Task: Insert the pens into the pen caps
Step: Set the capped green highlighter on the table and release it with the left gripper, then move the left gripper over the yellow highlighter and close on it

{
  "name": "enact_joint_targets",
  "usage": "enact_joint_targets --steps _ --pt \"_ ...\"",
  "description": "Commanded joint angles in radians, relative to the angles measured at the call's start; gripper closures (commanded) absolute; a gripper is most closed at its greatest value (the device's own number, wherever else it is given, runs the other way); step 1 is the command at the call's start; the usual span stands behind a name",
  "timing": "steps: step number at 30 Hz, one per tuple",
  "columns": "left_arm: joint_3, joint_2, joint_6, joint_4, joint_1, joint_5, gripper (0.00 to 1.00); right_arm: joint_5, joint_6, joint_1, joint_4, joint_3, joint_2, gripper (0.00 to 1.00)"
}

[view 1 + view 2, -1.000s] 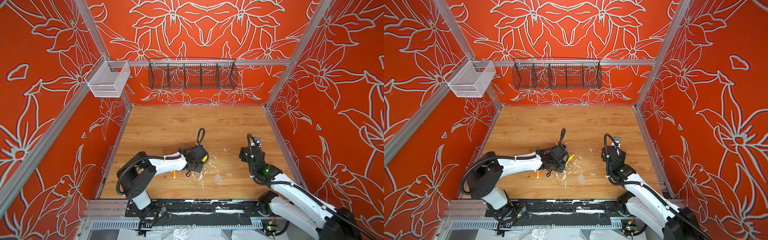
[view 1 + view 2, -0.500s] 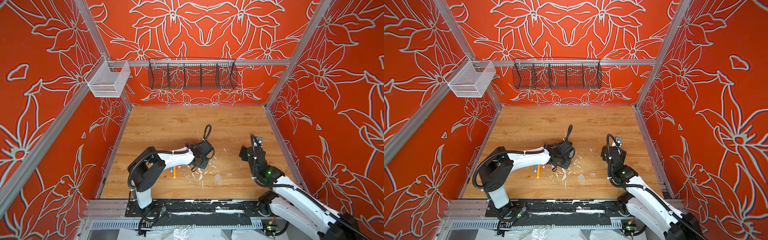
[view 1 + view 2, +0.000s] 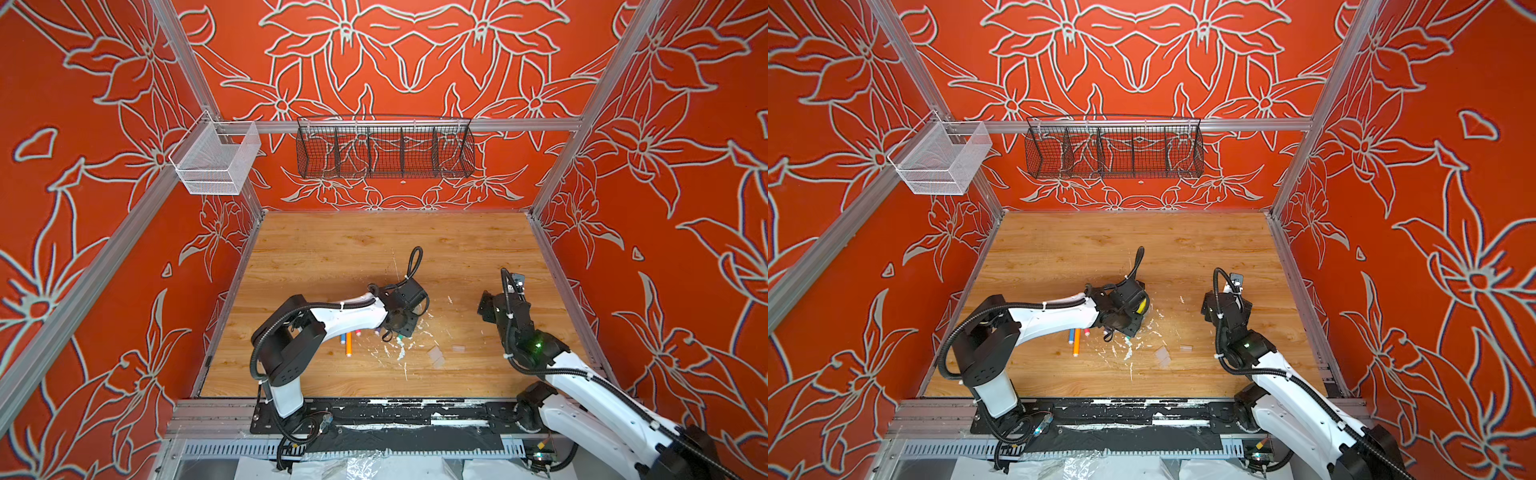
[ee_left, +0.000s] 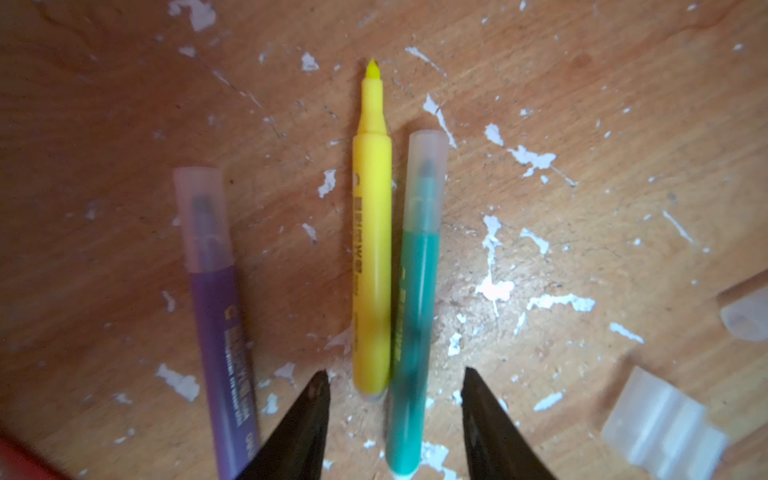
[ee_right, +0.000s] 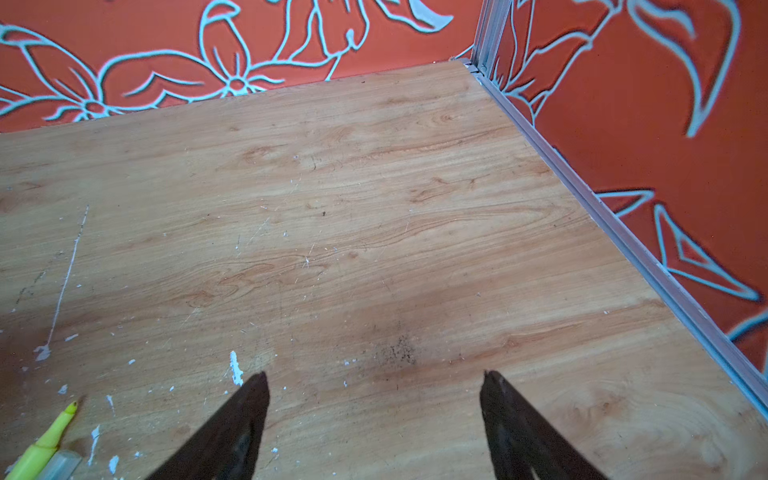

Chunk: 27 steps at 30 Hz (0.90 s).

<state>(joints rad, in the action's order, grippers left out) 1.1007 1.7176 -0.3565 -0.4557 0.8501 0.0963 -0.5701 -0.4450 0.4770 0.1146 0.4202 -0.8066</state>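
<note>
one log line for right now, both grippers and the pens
left gripper: open over green pen | green pen, purple pen: capped | yellow pen: uncapped | loose pen caps: on table | right gripper: open, empty

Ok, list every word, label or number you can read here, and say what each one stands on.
No text reads clearly.
yellow pen: print along the barrel, too blurred to read.
green pen: print along the barrel, too blurred to read.
purple pen: pale print along the barrel, too blurred to read.
Elsewhere: none visible.
</note>
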Motion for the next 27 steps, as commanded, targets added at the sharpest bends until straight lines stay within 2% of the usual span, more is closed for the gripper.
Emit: enact_joint_targets --steps 1,5,10,17,27 --pt "-0.039 -0.125 0.001 0.000 -0.012 0.031 0.50 0.000 0.008 -0.006 -0.008 -0.021 0.015 0.18" --pt "-0.057 -0.140 0.012 0.024 -0.023 0.016 0.54 0.003 0.007 -0.005 -0.007 -0.015 0.003 0.18" --pt "0.048 -0.018 0.016 -0.041 -0.025 0.000 0.66 0.005 0.007 -0.005 -0.003 -0.019 0.011 0.18" --pt "0.065 0.057 -0.004 -0.039 -0.025 0.054 0.67 0.006 0.007 -0.006 -0.003 -0.014 0.000 0.18" --pt "0.083 0.123 -0.001 -0.041 -0.025 0.043 0.72 0.007 0.005 -0.006 -0.007 -0.006 -0.023 0.19"
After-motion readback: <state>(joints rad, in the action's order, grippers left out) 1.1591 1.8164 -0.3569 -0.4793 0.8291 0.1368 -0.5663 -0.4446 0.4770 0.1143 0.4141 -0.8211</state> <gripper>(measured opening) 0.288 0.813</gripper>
